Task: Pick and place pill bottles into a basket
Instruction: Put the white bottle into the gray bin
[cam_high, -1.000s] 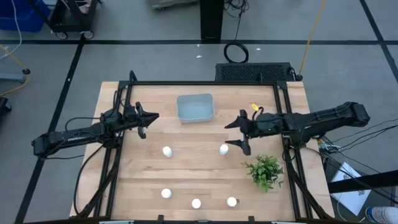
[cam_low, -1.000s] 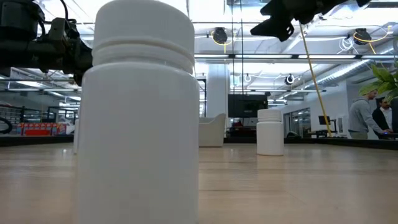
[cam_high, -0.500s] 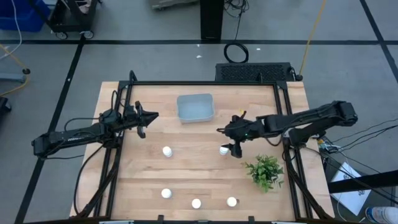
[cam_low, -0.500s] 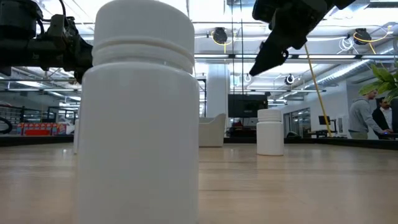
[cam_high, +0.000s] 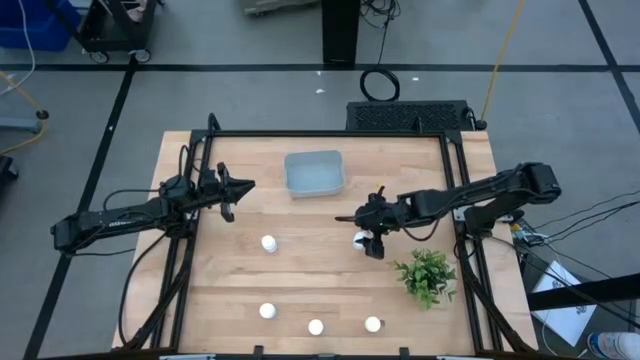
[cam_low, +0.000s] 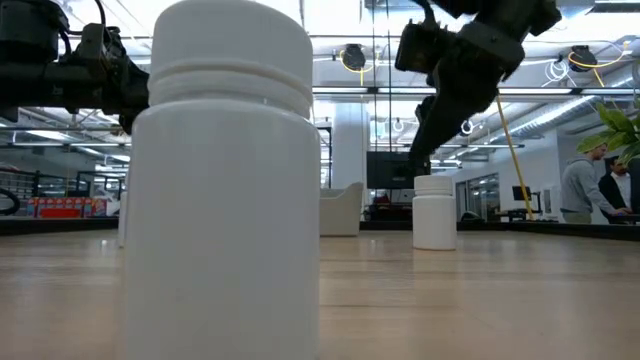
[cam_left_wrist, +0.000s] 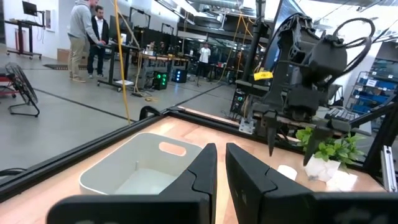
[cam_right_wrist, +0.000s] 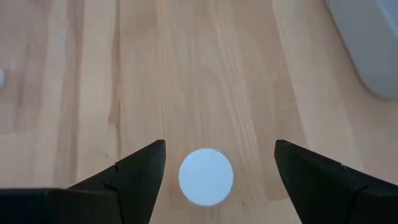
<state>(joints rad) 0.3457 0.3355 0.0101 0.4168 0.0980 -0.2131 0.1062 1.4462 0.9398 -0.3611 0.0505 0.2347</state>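
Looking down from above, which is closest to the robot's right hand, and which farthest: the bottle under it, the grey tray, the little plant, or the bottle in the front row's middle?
From the right hand, open, in the high view:
1. The pill bottle directly beneath it, between its fingers.
2. The plant, toward the front right, and the tray, toward the back; too close to call.
3. The front-row middle bottle, at the table's front edge.

The five bottles are plain white, caps and bodies alike: one (cam_high: 359, 240) under the right gripper (cam_high: 366, 235), one (cam_high: 268, 243) left of it, and three (cam_high: 267, 311) (cam_high: 315, 327) (cam_high: 372, 324) along the table's front edge. The basket (cam_high: 314, 173) is pale grey-blue. The table (cam_high: 320, 280) is light wood with striped grain, framed in black. Both arms are dark; the right gripper and the left gripper (cam_high: 240, 188) are black. The plant (cam_high: 426, 275) is green.
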